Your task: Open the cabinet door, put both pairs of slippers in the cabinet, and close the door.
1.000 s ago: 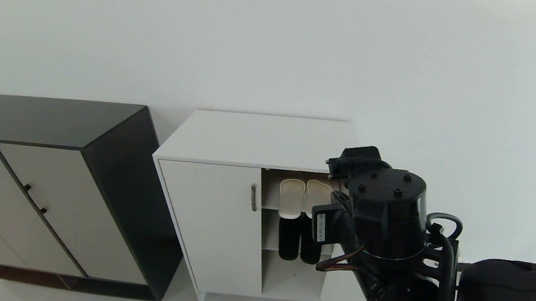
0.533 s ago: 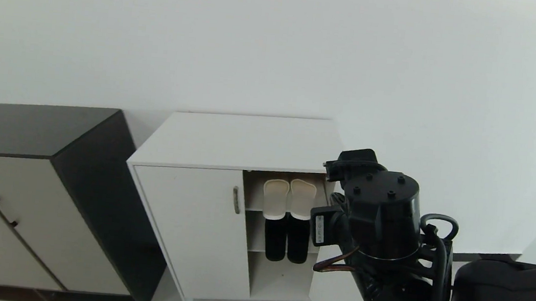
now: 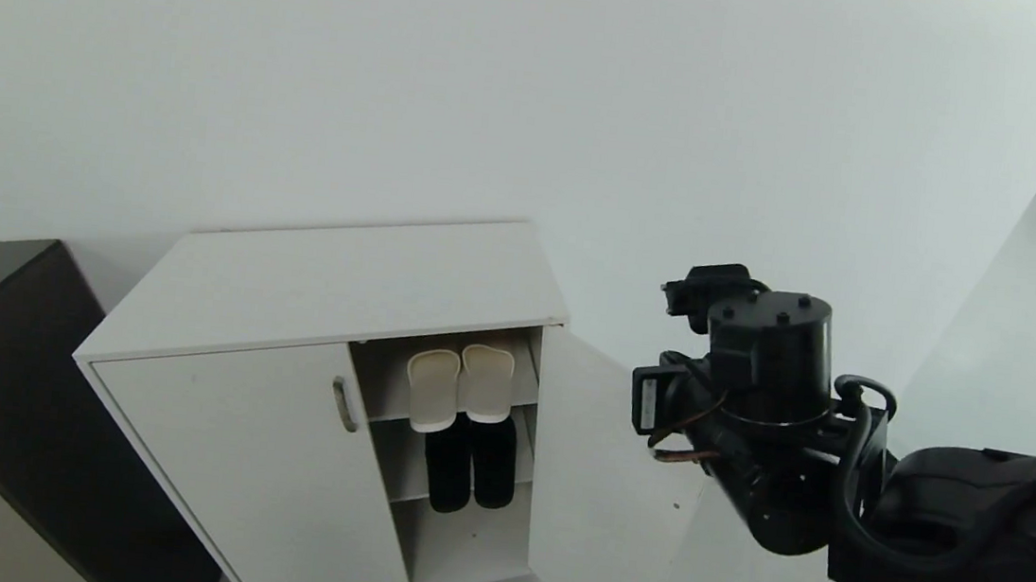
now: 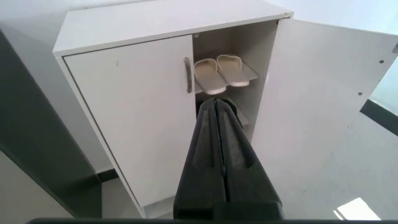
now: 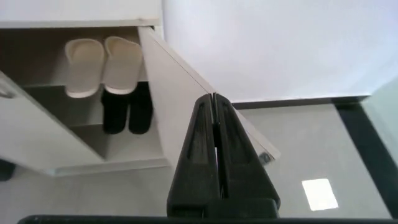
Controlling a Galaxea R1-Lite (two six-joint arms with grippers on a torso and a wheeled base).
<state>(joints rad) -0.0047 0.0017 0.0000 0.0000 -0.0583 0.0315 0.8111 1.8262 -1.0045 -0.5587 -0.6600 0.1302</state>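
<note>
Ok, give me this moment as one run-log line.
cabinet: right door open | white slippers: upper shelf | black slippers: shelf below | left claw: shut, empty | right claw: shut, empty | remaining: close door

White slippers on the cabinet's upper shelf, black slippers on the middle shelf
</note>
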